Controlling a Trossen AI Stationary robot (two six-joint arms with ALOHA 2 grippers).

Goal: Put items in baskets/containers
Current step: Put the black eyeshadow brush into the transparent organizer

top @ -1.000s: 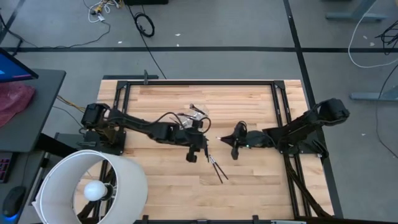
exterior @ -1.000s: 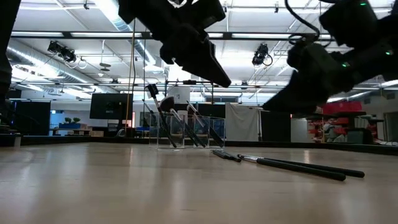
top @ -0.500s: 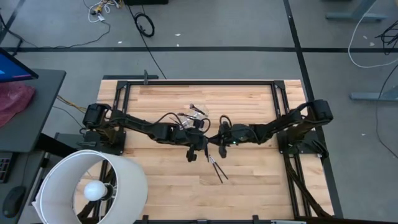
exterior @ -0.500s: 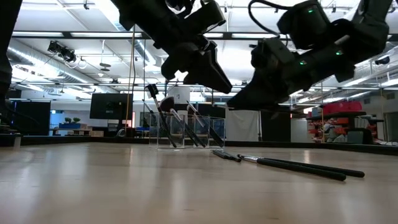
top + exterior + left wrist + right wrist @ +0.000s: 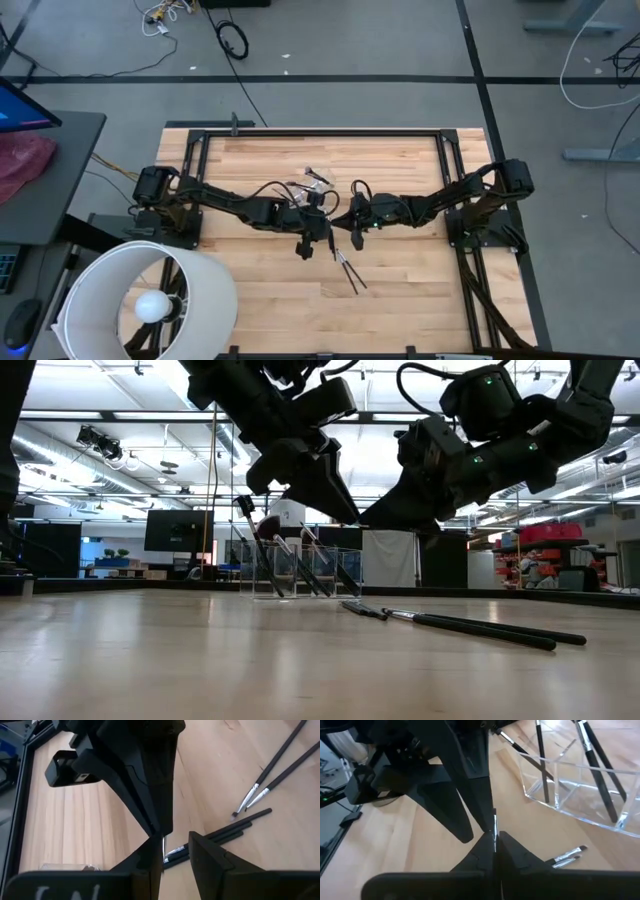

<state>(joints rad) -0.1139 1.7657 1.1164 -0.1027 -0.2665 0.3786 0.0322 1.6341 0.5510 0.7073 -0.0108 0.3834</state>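
My right gripper (image 5: 494, 845) is shut on a slim brush, of which only a short silvery length shows. It hangs over the table's middle (image 5: 347, 222), tip to tip with my left gripper (image 5: 172, 852). My left gripper is open, one finger on either side of that brush; it also shows in the high view (image 5: 318, 238). A clear plastic holder (image 5: 570, 785) stands on the table behind them with several brushes upright in it. It also shows in the low view (image 5: 300, 565). Several brushes (image 5: 350, 270) lie flat on the wood nearer the front, also seen in the low view (image 5: 470, 625). My right gripper pinches the thin brush at its silvery part (image 5: 494, 831) between its two fingertips. The fingers slant down from the table's right side (image 5: 400, 510). The brush is clear of the table. My left gripper: I cannot tell whether its finger (image 5: 150, 857) touches the brush.
A big white lampshade with a bulb (image 5: 145, 300) stands at the near left corner. A black frame (image 5: 320, 130) runs round the wooden table. A desk with a red cloth (image 5: 25, 160) stands left of it. Bare wood lies at the front and far right.
My right gripper has gone toward the table's left edge, from the right half to the middle, and now meets my left gripper tip to tip. My left gripper has stayed over the middle and dropped slightly.
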